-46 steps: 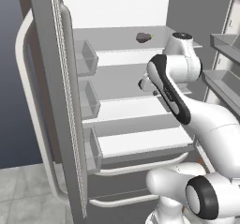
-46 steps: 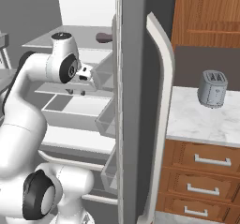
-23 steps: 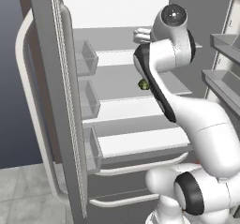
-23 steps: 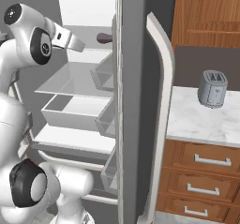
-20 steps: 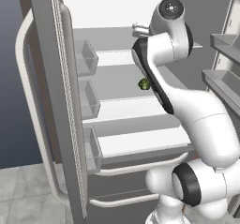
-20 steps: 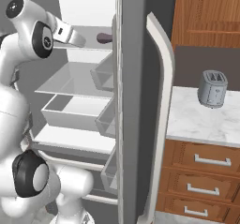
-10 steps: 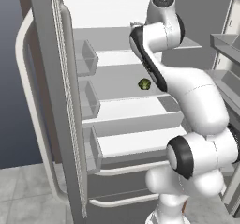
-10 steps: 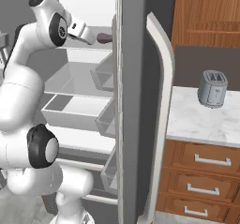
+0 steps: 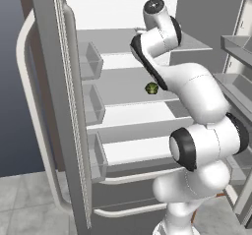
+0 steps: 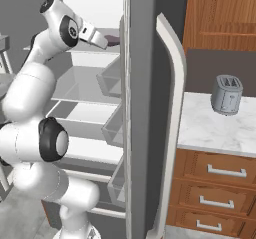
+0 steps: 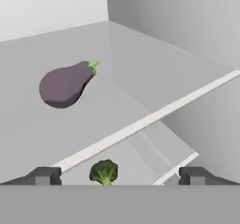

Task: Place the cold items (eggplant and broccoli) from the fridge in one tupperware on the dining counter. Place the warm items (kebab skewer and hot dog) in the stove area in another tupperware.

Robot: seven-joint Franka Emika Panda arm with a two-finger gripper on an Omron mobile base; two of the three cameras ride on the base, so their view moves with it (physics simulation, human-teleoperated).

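A dark purple eggplant (image 11: 65,84) with a green stem lies on the fridge's top shelf (image 11: 28,124), up and to the left of my gripper (image 11: 120,176). The fingertips (image 11: 44,175) stand wide apart, open, with nothing between them. In the right base view the gripper (image 10: 106,43) reaches into the top shelf, just short of the eggplant (image 10: 115,41). A small green broccoli (image 9: 151,88) sits one shelf lower, under my raised arm; the hand view has the broccoli (image 11: 104,170) low down, past the top shelf's front edge.
The fridge's left door (image 9: 64,106) stands open with several clear bins (image 9: 91,59). The right door (image 10: 150,113) is open beside my arm. A grey toaster (image 10: 226,94) sits on the marble counter (image 10: 210,133) above wooden drawers (image 10: 215,172).
My arm has risen from the middle shelf to the top shelf, and the hand has moved in toward the eggplant. The jaws have stayed wide apart. The broccoli has not moved.
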